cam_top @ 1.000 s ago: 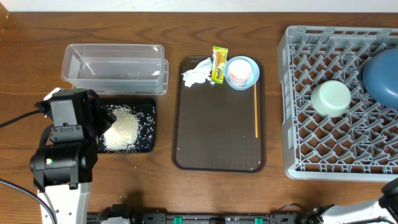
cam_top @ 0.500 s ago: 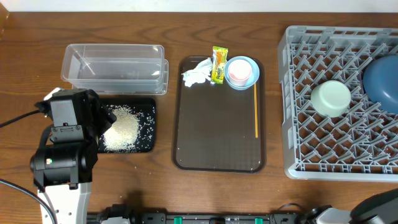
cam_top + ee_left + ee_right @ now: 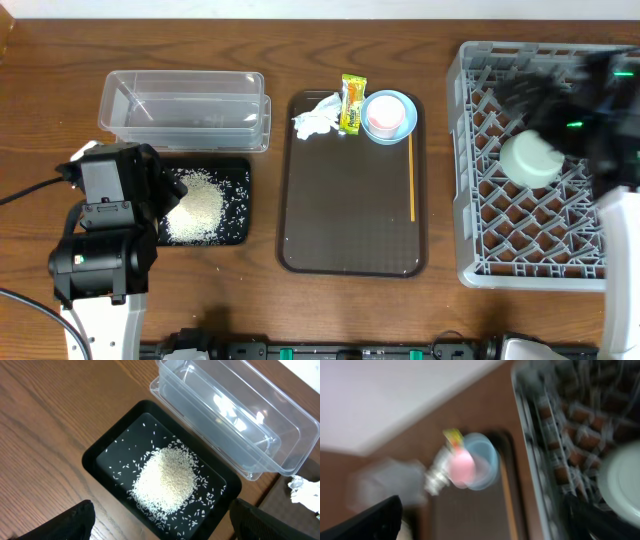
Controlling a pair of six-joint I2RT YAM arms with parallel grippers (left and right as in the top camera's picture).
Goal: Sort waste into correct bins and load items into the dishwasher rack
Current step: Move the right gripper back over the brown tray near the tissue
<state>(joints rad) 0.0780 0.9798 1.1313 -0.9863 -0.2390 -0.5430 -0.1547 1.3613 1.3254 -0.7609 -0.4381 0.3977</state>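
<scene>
A heap of rice (image 3: 197, 210) lies in the black tray (image 3: 236, 170), also in the left wrist view (image 3: 167, 477). My left gripper (image 3: 162, 516) is open and empty above the tray's near edge. The clear container (image 3: 185, 108) stands behind it. On the brown tray lie a tissue (image 3: 315, 118), a snack wrapper (image 3: 352, 104), an orange stick (image 3: 412, 178) and a pale bowl (image 3: 401, 123) with a pink cup (image 3: 383, 116) in it. The grey rack (image 3: 470, 200) holds a mint bowl (image 3: 532, 157). My right gripper (image 3: 525, 100), blurred, hovers open over the rack (image 3: 480, 515). The blue plate is hidden.
The brown serving tray (image 3: 350, 230) lies between the black tray and the rack. My left arm (image 3: 105, 230) covers the table's front left. The right arm reaches in from the right edge over the rack.
The right arm has swung up from the bottom right corner to above the rack and now covers the blue plate. The left arm has not moved.
</scene>
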